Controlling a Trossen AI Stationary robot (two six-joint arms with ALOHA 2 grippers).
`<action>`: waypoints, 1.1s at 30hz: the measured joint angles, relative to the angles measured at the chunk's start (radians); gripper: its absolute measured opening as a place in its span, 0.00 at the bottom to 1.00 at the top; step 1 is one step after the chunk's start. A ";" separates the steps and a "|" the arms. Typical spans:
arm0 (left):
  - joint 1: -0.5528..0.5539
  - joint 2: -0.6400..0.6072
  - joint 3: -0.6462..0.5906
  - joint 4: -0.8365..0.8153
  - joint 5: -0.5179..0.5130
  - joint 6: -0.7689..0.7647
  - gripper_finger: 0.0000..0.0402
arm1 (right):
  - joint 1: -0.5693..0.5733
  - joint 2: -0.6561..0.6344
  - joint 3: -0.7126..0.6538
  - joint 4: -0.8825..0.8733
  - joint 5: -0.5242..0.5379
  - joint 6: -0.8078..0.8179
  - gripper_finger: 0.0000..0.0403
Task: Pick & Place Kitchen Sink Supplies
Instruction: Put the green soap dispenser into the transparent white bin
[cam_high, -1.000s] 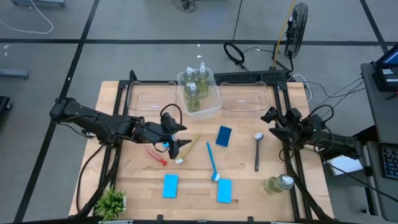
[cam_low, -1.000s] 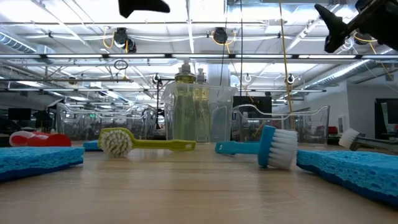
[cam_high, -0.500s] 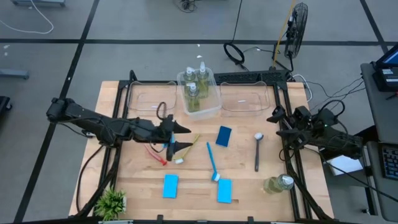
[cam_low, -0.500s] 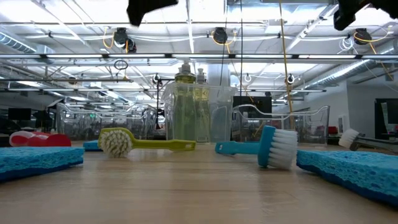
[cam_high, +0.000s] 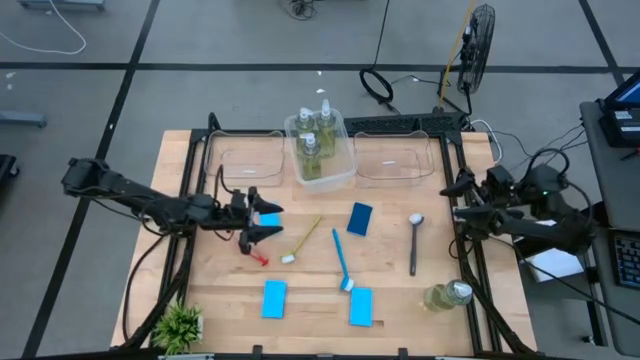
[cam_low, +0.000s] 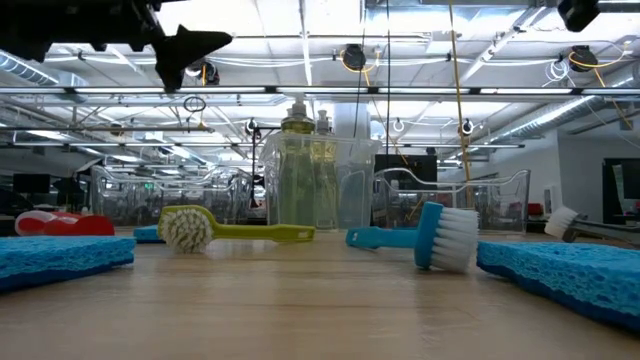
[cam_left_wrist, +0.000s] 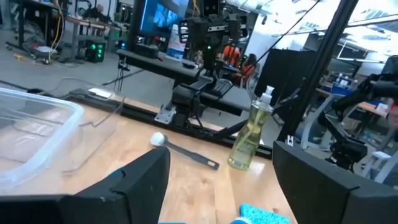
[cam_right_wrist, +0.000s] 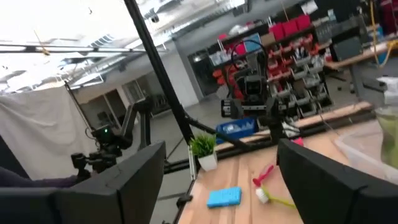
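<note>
A: Left end effector (cam_high: 262, 222) hovers over the wooden surface (cam_high: 390, 290), fingers spread wide, nothing held, just above the slim red long-handled brush (cam_high: 252, 252).

B: And the right end effector (cam_high: 468, 195)?

A: Parked at the right edge, fingers apart, empty. Risk: descending off-line could nudge that brush into the neighbouring yellow-green brush (cam_high: 303, 240).

Three clear pump bottles of yellow-green liquid (cam_high: 312, 150) are stood upright in the middle clear bin; a fourth (cam_high: 447, 296) stands upright near the counter's right edge. Blue rectangular sponges (cam_high: 274, 299) and slim long-handled brushes (cam_high: 341, 259) are scattered flat across the counter.
</note>
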 joint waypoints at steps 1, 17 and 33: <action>0.000 -0.009 -0.008 -0.002 -0.007 0.000 0.69 | 0.000 0.011 0.016 -0.021 0.000 0.000 0.73; 0.000 -0.024 -0.018 -0.080 -0.016 -0.106 0.73 | 0.000 0.189 0.395 -0.616 -0.003 -0.103 0.73; 0.000 -0.024 -0.018 -0.103 -0.015 -0.137 0.74 | -0.030 0.278 0.510 -1.150 -0.132 -0.126 0.73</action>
